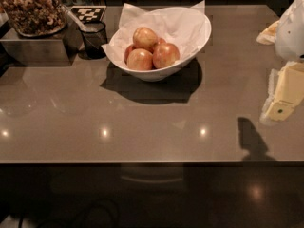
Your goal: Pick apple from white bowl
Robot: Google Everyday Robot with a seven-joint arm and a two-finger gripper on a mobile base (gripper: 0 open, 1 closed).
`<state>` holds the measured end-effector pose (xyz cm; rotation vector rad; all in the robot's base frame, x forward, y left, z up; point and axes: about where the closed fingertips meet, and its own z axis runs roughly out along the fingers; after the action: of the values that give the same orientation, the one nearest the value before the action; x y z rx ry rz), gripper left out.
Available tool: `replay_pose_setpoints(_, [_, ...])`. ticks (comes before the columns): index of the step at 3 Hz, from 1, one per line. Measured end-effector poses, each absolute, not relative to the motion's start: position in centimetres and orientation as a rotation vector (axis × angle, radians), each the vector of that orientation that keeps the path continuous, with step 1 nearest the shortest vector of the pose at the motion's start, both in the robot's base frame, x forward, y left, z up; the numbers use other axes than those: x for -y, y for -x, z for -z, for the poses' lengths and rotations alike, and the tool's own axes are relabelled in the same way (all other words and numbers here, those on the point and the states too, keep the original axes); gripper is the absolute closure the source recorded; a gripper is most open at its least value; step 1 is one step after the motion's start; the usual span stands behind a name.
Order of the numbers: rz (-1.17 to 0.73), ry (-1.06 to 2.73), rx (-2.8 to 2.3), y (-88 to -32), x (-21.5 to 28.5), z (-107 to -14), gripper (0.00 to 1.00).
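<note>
The white bowl [192,49], lined with crumpled white paper, stands at the back middle of the brown counter. The red-orange apple [166,54] lies at its front right, touching two paler yellow-orange apples [145,38] [139,60]. A smaller deep-red apple [128,52] peeks out at the left behind them. My gripper [284,96], pale yellow under a white arm housing [290,27], hangs at the right edge of the view. It is well to the right of the bowl, above the counter, and holds nothing that I can see.
A small dark cup [93,39] with a spoon stands just left of the bowl. Behind it is a checkered marker tag [88,13]. A clear jar of snacks [31,8] sits on a metal box [33,49] at the far left. The counter's front edge [152,163] runs across below.
</note>
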<state>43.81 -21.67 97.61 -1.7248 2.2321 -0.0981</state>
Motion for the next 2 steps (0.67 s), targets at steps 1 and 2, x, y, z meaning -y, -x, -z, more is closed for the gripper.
replay_pose_setpoints(1, [0.098,1.725,-2.232,-43.82,21.67,-97.61,0.0])
replay_pose_setpoints(2, [0.065,1.679,-2.186,-44.61,21.31,-98.35,0.0])
